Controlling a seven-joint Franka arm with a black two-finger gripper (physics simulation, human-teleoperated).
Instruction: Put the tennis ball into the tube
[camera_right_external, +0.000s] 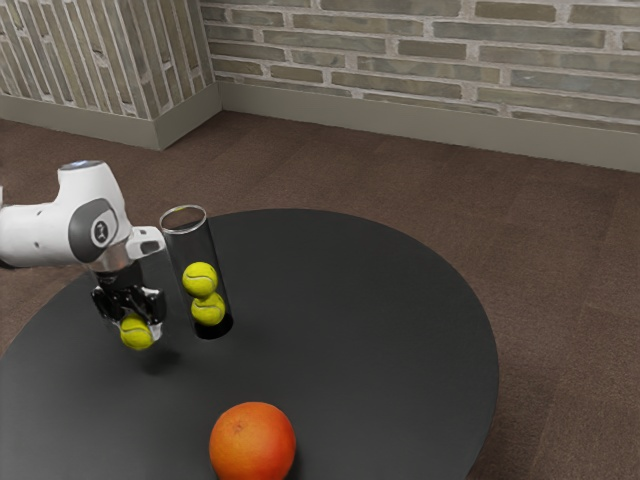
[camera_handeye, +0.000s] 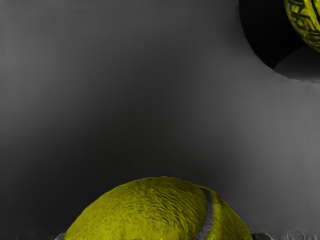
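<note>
My gripper (camera_right_external: 140, 326) holds a tennis ball (camera_right_external: 136, 334) between its two fingers, above the round black table (camera_right_external: 340, 340), near the upright clear tube (camera_right_external: 187, 241) with two stacked tennis balls (camera_right_external: 200, 279) inside. An orange (camera_right_external: 252, 443) sits apart.

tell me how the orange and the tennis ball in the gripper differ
The orange is reddish orange, while the held tennis ball is yellow with a pale seam. The orange sits on the table; the held tennis ball is raised off it, in the gripper. Both are round.
</note>
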